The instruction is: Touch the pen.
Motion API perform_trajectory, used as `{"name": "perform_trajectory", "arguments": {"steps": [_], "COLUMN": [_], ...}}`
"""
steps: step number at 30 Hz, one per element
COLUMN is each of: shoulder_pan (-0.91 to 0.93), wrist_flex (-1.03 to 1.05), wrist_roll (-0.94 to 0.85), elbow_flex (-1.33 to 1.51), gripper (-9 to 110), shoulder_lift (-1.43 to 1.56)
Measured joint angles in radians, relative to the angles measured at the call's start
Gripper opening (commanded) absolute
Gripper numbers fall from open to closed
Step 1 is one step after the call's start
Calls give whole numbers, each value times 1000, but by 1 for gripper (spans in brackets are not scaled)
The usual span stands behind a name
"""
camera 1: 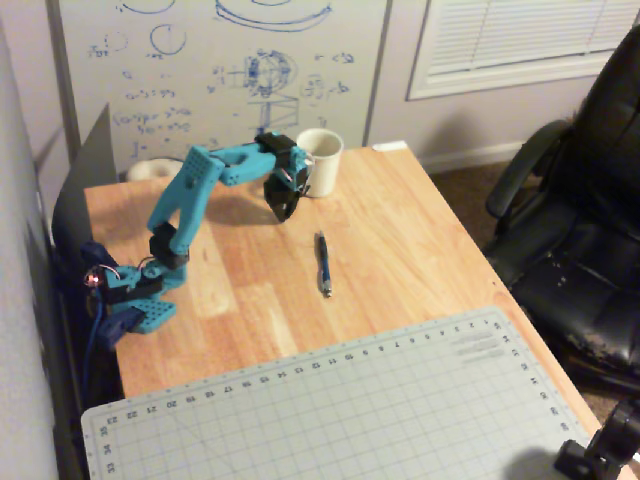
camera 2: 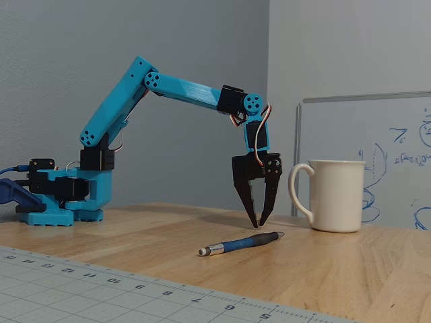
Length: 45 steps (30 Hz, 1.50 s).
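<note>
The pen is slim and dark blue with a silvery tip, and it lies flat on the wooden table. In the fixed view the pen rests in front of the arm with its silvery end to the left. My gripper points straight down, up and to the left of the pen's upper end in the overhead view. Seen from the fixed view, the gripper hovers just over the table behind the pen, apart from it. Its fingertips nearly meet, with nothing between them.
A white mug stands just beyond the gripper, to its right in the fixed view. A grey cutting mat covers the near table. The teal arm base sits at the left edge. A black chair stands off the right side.
</note>
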Motion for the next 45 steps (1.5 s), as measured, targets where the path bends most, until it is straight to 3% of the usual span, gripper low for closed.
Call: {"name": "perform_trajectory", "arguments": {"steps": [4,13,22,45], "shoulder_pan": [17,38,38,38], "wrist_flex": [2,26,20,23], "wrist_roll": [2,3,-8,-6], "elbow_flex": [235,1506,1876,1902], "gripper": [1,1,1,1], "shoulder_lift": [114,1071,2253,2336]}}
